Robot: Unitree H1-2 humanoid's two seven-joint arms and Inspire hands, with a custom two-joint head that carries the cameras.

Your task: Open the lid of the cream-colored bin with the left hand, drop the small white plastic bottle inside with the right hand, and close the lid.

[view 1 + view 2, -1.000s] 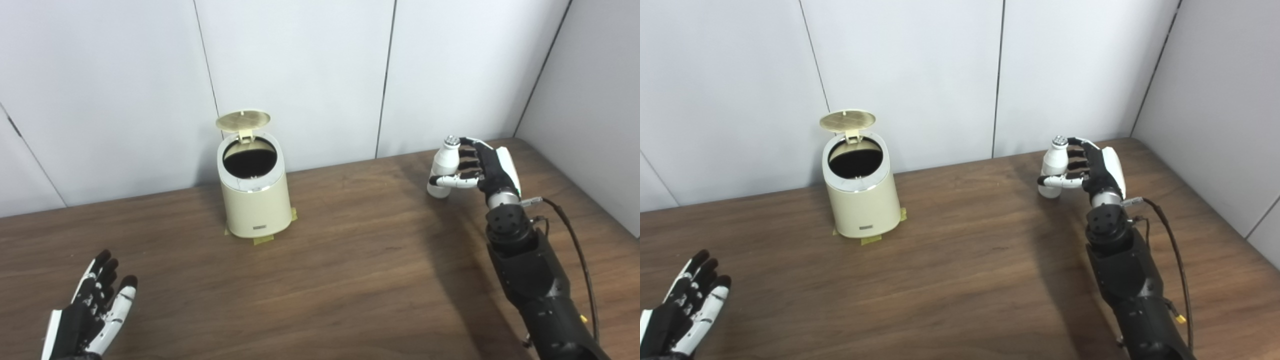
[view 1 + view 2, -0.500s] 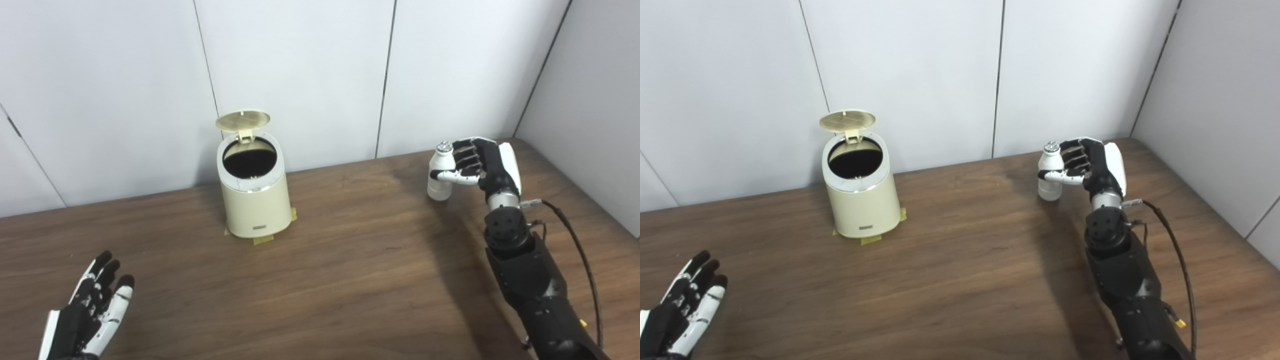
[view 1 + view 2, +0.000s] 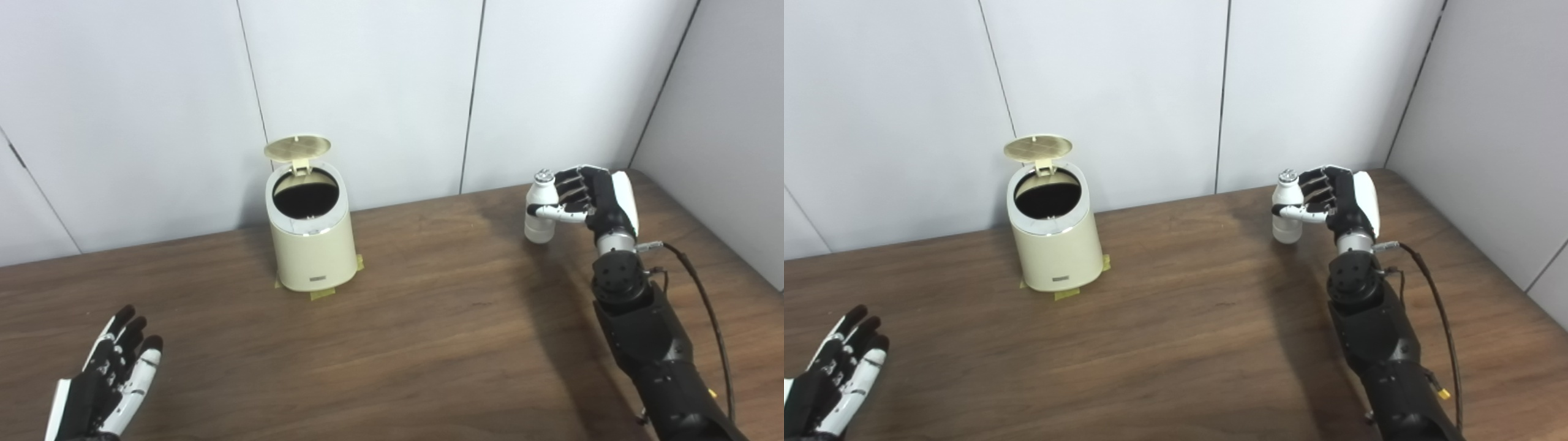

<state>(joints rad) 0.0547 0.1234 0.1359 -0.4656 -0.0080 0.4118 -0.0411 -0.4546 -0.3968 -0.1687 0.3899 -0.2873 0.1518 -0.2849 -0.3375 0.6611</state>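
The cream-colored bin (image 3: 313, 254) stands at the back of the wooden table (image 3: 429, 331), its round lid (image 3: 297, 147) tipped up and its dark inside showing. At the far right, the small white plastic bottle (image 3: 539, 213) with a silver cap is upright, its base at or just above the tabletop. My right hand (image 3: 593, 199) is shut on the bottle, fingers and thumb wrapped around its upper half. My left hand (image 3: 107, 383) hovers low at the front left, open and holding nothing, far from the bin.
Yellow tape strips (image 3: 323, 293) stick out under the bin's base. White wall panels (image 3: 367, 92) rise right behind the bin, and a side wall (image 3: 735, 135) bounds the table at the right. A black cable (image 3: 710, 306) trails from my right wrist.
The bottle, tilted in my right hand a second ago, now stands upright. My left hand has stayed about where it was. The bin has not moved.
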